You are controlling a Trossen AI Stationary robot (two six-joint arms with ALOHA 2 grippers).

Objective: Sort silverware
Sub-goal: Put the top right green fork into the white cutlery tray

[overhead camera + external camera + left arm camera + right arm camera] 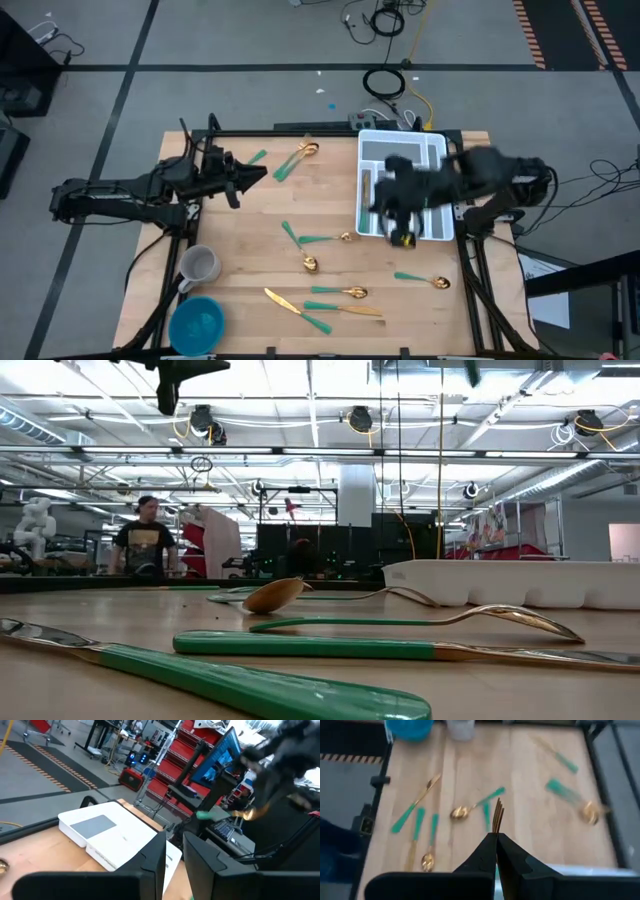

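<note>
right tool (496,836): your fingers are clamped on a gold-headed fork (497,817), held up over the white tray (405,160)
left tool (174,851): parked well off from the tray on the far side of the counter (250,250), fingers a bit apart, nothing in them
silverware (320,238): mostly still loose on the counter beside the tray
mug (200,265): far from the tray, next to the blue bowl (197,324)

Grey floor (230,40) (hazard-striped edges), red shelving (180,760), bright ceiling lights (300,380), person (145,535) standing.
</note>
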